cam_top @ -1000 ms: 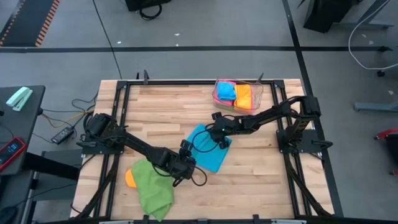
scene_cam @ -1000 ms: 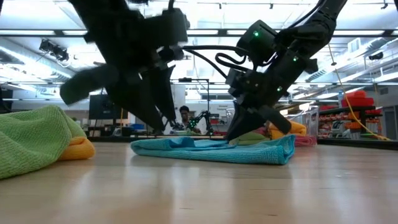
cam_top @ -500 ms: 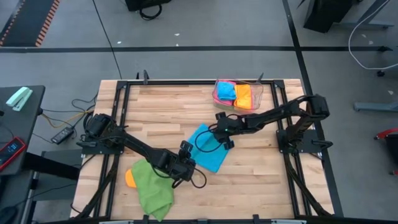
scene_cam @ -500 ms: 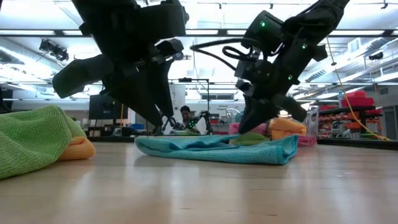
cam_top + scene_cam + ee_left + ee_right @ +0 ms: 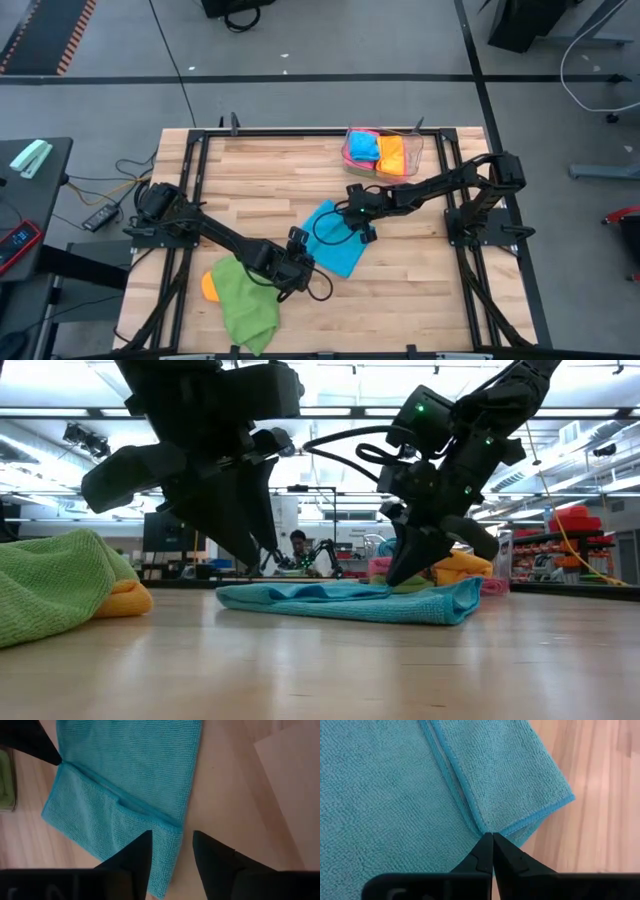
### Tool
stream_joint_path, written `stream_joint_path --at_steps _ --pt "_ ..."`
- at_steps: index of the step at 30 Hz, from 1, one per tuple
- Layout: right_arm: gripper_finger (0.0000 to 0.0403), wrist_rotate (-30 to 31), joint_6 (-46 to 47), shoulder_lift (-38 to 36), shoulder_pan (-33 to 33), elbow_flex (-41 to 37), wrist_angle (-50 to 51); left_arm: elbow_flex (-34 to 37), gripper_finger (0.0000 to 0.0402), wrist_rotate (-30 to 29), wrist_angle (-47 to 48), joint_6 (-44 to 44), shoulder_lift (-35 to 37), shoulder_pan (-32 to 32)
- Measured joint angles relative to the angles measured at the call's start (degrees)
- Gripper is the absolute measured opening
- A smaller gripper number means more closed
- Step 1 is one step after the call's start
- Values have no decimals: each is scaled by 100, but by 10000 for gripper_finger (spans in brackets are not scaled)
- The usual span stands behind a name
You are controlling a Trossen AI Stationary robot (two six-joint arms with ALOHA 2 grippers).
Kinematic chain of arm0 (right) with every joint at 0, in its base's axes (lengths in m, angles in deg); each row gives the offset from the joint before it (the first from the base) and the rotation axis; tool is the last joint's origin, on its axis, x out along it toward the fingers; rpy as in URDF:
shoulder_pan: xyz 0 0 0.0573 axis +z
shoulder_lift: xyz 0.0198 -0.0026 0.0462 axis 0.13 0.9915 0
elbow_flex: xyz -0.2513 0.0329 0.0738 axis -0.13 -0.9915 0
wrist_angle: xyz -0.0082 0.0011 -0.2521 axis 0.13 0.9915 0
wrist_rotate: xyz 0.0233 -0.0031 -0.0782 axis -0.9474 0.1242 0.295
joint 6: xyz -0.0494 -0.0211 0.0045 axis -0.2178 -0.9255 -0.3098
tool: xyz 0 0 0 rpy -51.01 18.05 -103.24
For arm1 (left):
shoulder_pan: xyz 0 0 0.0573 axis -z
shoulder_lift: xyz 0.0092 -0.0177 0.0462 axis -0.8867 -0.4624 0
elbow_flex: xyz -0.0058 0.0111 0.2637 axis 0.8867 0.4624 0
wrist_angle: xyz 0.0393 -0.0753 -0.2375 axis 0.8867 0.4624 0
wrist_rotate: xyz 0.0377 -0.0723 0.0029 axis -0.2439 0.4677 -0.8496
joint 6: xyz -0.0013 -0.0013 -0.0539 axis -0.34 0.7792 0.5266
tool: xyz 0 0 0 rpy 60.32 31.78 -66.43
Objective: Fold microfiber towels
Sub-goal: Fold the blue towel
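Note:
A sky-blue microfiber towel (image 5: pixel 338 245) lies flat on the wooden table, with one part folded over onto itself (image 5: pixel 505 775). My left gripper (image 5: pixel 170 851) is open at the towel's near-left side. Its fingers stand on either side of the folded corner (image 5: pixel 167 827), and I cannot tell whether they touch it. My right gripper (image 5: pixel 492 839) is shut at the towel's right side. A green towel (image 5: pixel 245 303) lies bunched on an orange one (image 5: pixel 208 286) at the near left. My right gripper's shut fingertips (image 5: pixel 486 845) come slanting down onto the towel at the hemmed edge of the folded-over part (image 5: pixel 481 826), near its corner. I cannot tell whether a layer is pinched between them. The towel lies flat on the table under the tips.
A clear plastic tray (image 5: pixel 415 150) at the far right holds folded blue, orange and pink towels. The dark frame rails run along the table's left and right edges. Bare wood lies near the towel and to the far left.
My right gripper has shifted a short way toward the table's right edge along the towel, staying shut, and its arm has swung outward. The blue towel has stayed flat on the table.

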Motion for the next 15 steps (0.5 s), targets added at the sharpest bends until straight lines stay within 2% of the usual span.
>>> stream_joint_path --at_steps 7,10,15 --pt "34 1 -83 0 13 0 151 0 181 1 3 9 0 0" --pt "68 34 -219 0 63 0 275 0 185 1 21 9 0 0" --pt "140 589 -572 -24 282 0 297 2 179 1 48 -7 -2 -1"
